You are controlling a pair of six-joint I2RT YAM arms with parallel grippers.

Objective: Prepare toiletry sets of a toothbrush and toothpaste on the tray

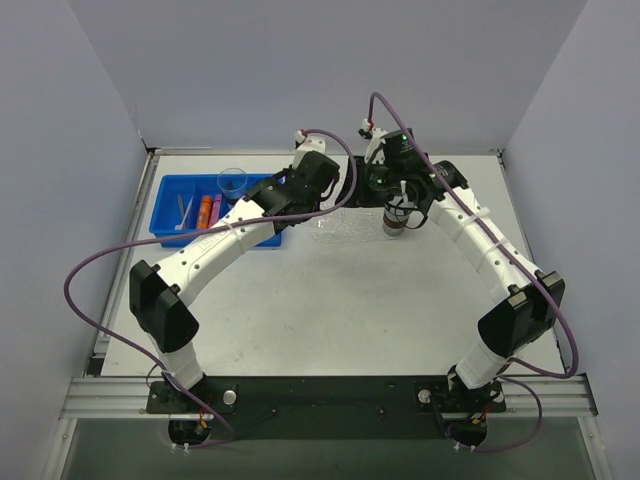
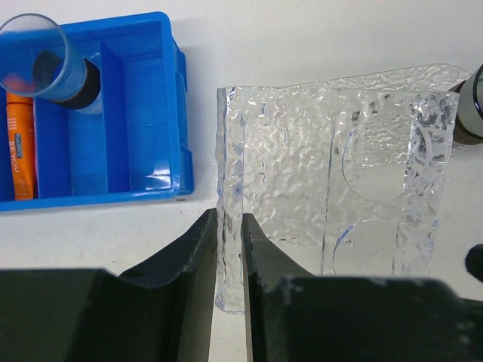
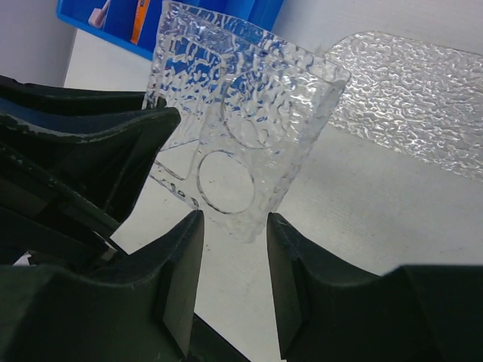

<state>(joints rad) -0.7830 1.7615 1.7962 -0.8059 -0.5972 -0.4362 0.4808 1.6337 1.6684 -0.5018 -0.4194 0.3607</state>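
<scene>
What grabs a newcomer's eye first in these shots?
The clear, bumpy plastic piece with round cut-outs, at the table's far middle: the left gripper is clamped on its edge, and the right gripper is open beside its lower corner. Then the bright blue plastic bin at far left, holding an orange tube and a clear plastic cup.

Nothing legible anywhere. The orange tube (image 2: 20, 151) in the blue bin (image 2: 143, 113) carries dark lettering along its side, too small and blurred to read.
</scene>
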